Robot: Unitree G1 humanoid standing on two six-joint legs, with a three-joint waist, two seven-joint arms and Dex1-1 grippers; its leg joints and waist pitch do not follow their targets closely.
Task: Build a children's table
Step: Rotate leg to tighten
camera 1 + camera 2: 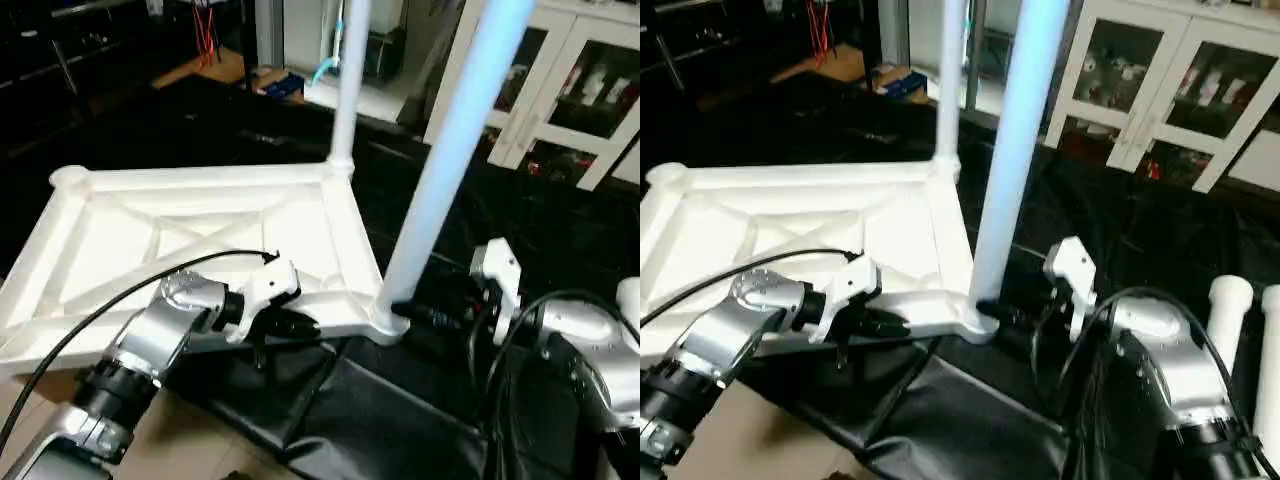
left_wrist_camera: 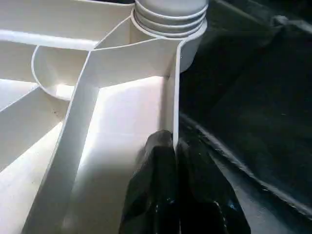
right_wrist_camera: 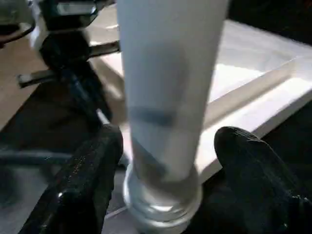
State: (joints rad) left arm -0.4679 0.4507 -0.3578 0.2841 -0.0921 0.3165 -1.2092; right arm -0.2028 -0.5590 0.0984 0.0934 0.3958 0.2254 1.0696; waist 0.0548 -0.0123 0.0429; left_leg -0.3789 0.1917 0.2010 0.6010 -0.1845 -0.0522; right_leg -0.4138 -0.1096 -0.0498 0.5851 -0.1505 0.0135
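White glass-door cabinet [image 1: 560, 90] behind; dark floor [image 1: 150, 130].

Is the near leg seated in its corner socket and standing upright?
Yes: the near leg stands upright, slightly leaning, its flared end in the tabletop corner socket.

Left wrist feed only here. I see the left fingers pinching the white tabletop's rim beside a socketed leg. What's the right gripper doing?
Observer: The right gripper is at the base of that long white tube leg, fingers open on either side of it with gaps.
Operator: Other legs in?
Observer: A second white leg stands in the far corner socket of the white plastic ribbed tabletop.
Operator: The rest?
Observer: Two white tube ends show at the robot's right, off the tabletop.
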